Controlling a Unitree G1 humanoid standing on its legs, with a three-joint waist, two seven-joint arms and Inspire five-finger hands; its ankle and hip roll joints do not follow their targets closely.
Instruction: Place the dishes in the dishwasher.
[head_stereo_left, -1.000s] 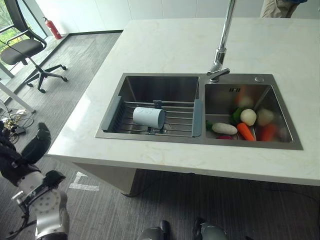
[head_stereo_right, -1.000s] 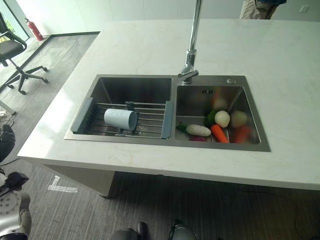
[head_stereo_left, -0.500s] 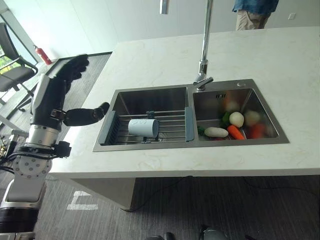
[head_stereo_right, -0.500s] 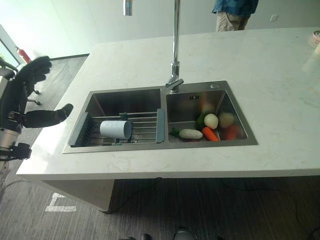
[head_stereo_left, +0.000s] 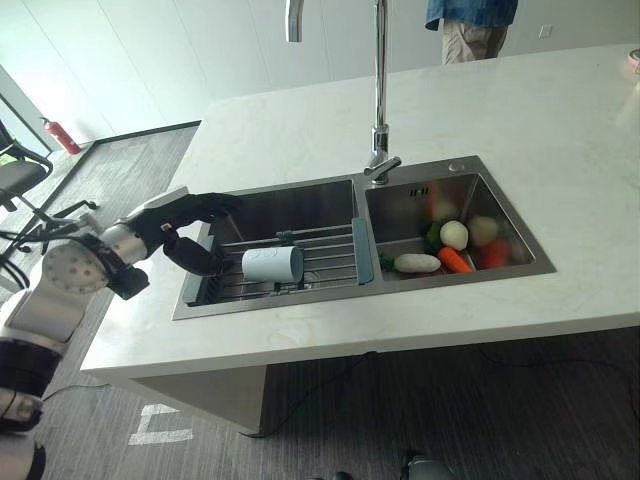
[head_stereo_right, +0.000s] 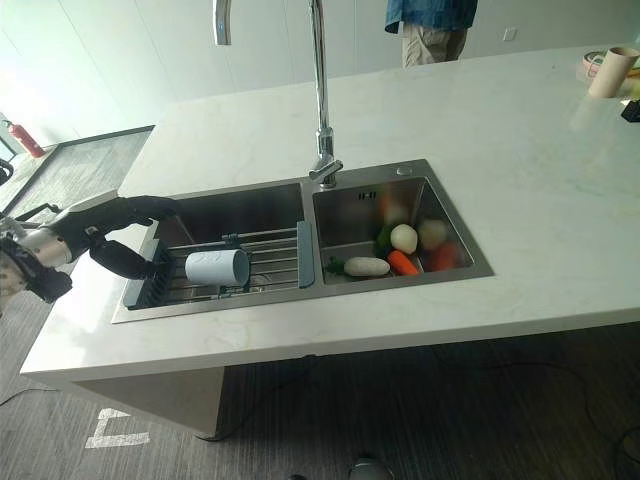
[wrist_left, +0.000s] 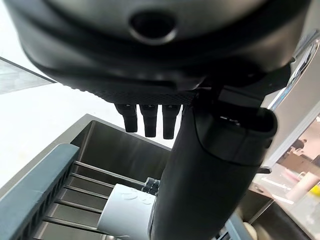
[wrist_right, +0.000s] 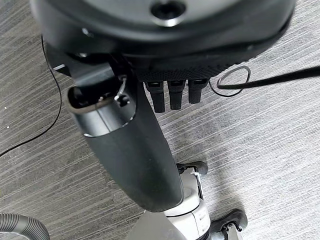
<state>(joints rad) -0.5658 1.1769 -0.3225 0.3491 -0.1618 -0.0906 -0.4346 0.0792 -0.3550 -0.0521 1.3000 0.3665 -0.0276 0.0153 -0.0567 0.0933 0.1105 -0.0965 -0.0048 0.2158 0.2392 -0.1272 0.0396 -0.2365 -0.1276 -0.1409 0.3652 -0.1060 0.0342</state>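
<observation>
We see the cup (head_stereo_left: 272, 264) lying on its side on the rack (head_stereo_left: 330, 250) across the left basin of the sink (head_stereo_left: 500, 290), left of centre in the head views. Its long axis runs across the frame: closed base toward the left, open mouth toward the right, facing the rack's grey end bar.

Our left hand (head_stereo_left: 180, 228) hangs over the sink's left rim, just left of the cup's base and not touching it. Its fingers (head_stereo_left: 215, 203) are stretched out and spread toward the right above the rack, and the thumb (head_stereo_left: 192, 256) drops apart from them toward the cup's near side, so the hand is unclenched and holds nothing. In the left wrist view the cup (wrist_left: 127, 215) lies just past the thumb (wrist_left: 200, 190).

So the cup lies to the right of the fingers, base first. We judge this the nearer hand by far, since the right hand (wrist_right: 125, 145) hangs over the floor, its fingers relaxed and empty. A grasp would likely mean closing round the cup's body across its axis.
</observation>
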